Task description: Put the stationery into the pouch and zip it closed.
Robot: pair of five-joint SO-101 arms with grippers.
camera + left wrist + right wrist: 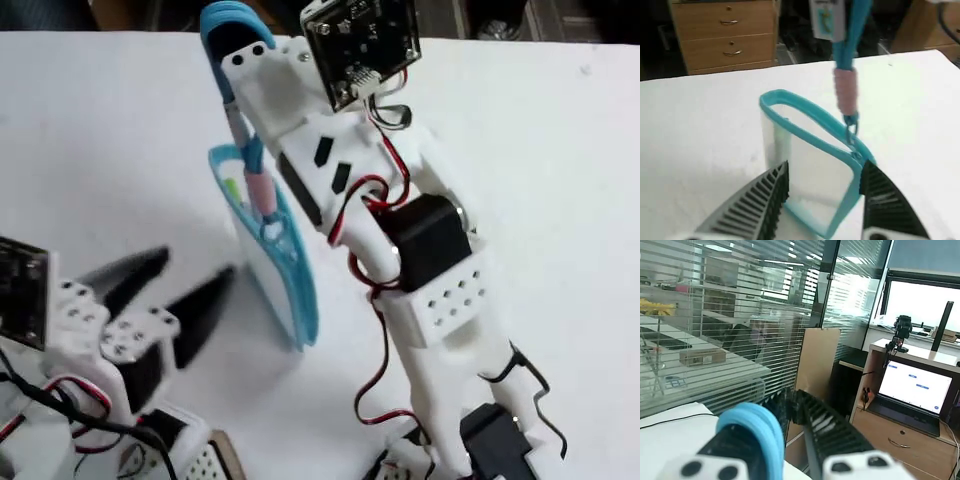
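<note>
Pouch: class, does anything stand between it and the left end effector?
Nothing visible does. The open left end effector faces the pouch directly, its tips close beside it on the table.

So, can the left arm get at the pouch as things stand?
Probably yes. The left end effector is open and points at the pouch, with bare table between them. The right end effector grips the strap above it, out of the way.

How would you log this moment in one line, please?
pouch: upright, open | left claw: open, by pouch | right claw: shut on strap
</note>
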